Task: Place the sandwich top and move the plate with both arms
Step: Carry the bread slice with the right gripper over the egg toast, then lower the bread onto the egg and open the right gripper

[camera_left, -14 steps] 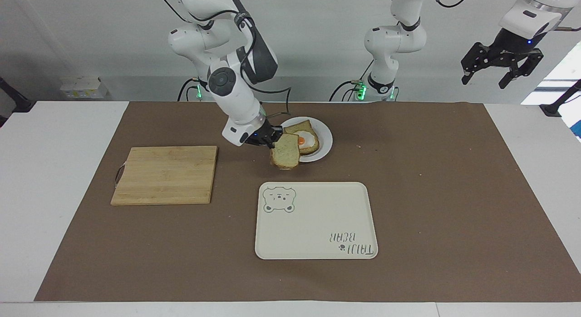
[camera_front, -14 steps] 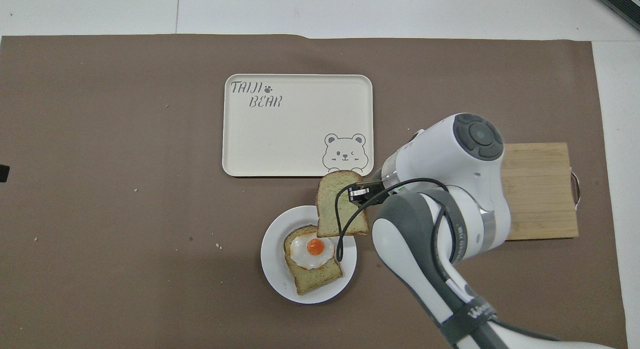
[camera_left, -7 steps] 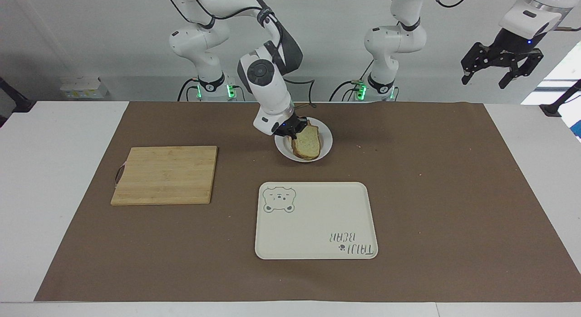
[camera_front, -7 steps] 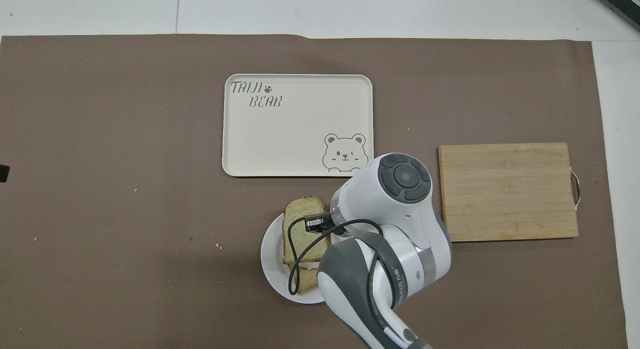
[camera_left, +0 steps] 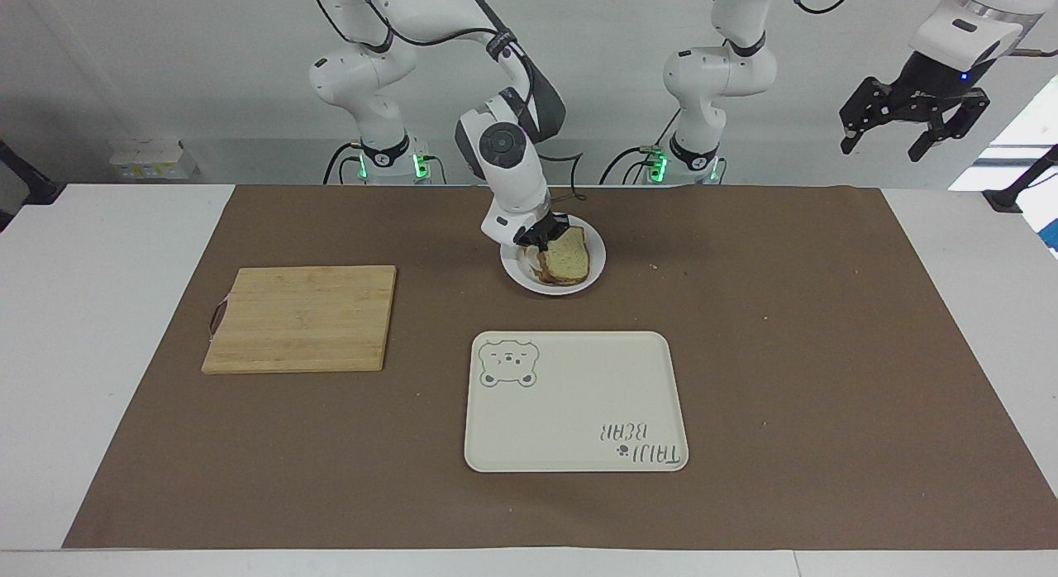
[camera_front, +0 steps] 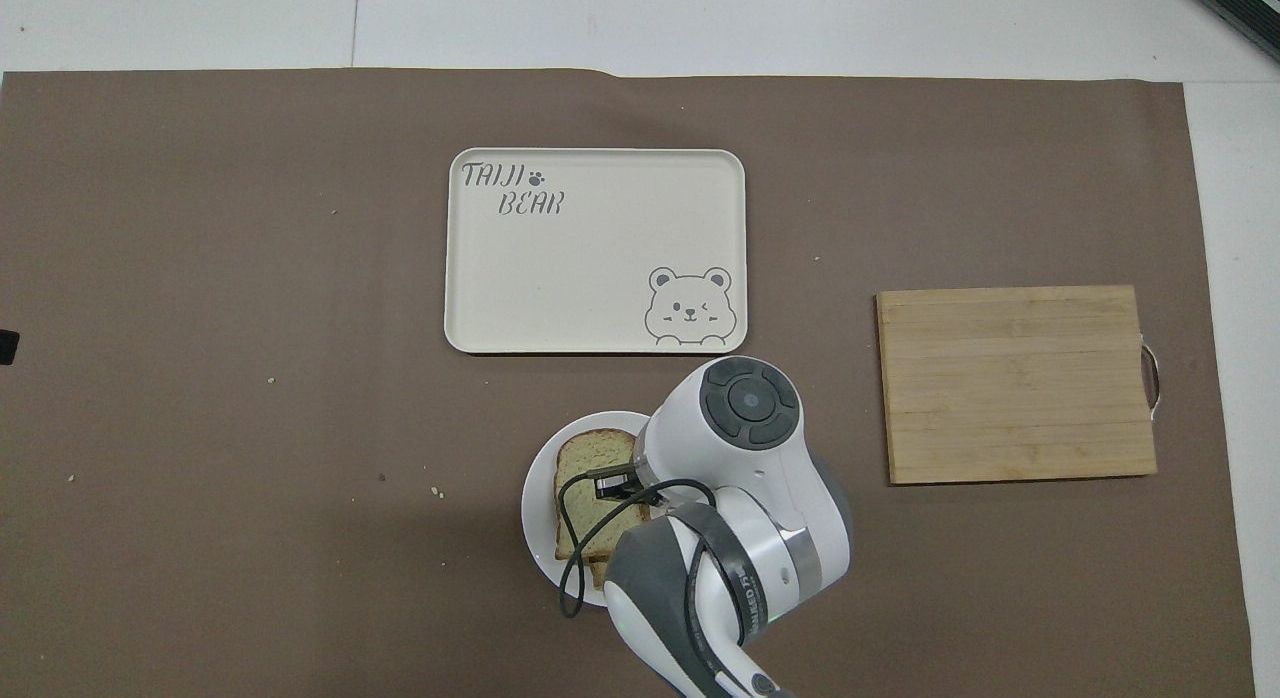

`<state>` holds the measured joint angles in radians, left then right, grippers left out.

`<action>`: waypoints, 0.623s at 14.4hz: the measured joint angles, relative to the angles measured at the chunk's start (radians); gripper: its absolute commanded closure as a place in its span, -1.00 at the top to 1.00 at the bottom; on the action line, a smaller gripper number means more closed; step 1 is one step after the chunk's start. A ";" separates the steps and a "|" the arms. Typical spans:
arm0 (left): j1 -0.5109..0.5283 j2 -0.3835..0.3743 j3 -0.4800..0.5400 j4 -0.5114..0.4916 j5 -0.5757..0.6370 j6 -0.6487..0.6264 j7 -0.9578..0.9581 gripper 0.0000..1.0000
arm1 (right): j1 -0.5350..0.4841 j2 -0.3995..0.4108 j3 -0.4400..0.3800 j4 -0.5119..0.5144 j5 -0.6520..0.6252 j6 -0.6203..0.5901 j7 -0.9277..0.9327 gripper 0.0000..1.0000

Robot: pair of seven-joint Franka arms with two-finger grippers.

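Note:
The sandwich top (camera_left: pixel 569 261), a plain bread slice, lies over the egg slice on the small white plate (camera_left: pixel 514 273), close to the robots at mid-table. The egg is hidden under it. My right gripper (camera_left: pixel 541 236) is low over the plate, shut on the edge of the sandwich top toward the right arm's end. In the overhead view the right gripper (camera_front: pixel 612 481) sits on the sandwich top (camera_front: pixel 590 458), and the arm covers part of the plate (camera_front: pixel 537 478). My left gripper (camera_left: pixel 913 126) waits raised, open and empty, past the left arm's end of the table.
A cream bear tray (camera_left: pixel 574 403) lies farther from the robots than the plate; it also shows in the overhead view (camera_front: pixel 590 268). A wooden cutting board (camera_left: pixel 302 317) lies toward the right arm's end, also seen from overhead (camera_front: pixel 1015 383). A brown mat covers the table.
My right gripper carried the sandwich top from beside the plate to over the egg slice and lowered it onto it. The left arm has not moved.

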<state>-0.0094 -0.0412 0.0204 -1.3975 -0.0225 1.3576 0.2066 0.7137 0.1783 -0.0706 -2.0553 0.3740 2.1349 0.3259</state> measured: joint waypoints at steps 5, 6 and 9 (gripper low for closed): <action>0.000 0.000 -0.001 0.000 0.000 0.000 0.000 1.00 | -0.025 0.000 -0.006 -0.011 0.000 0.001 -0.007 -1.00; 0.000 0.000 -0.002 0.000 0.000 0.000 0.000 1.00 | -0.027 0.000 -0.007 -0.012 0.000 0.001 -0.007 -0.85; 0.000 0.000 -0.002 0.000 0.000 0.000 0.000 1.00 | -0.032 0.000 -0.007 -0.012 0.000 0.001 -0.007 1.00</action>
<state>-0.0094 -0.0412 0.0179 -1.3975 -0.0225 1.3576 0.2066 0.6820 0.1783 -0.0775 -2.0677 0.3740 2.1357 0.3192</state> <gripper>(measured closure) 0.000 0.921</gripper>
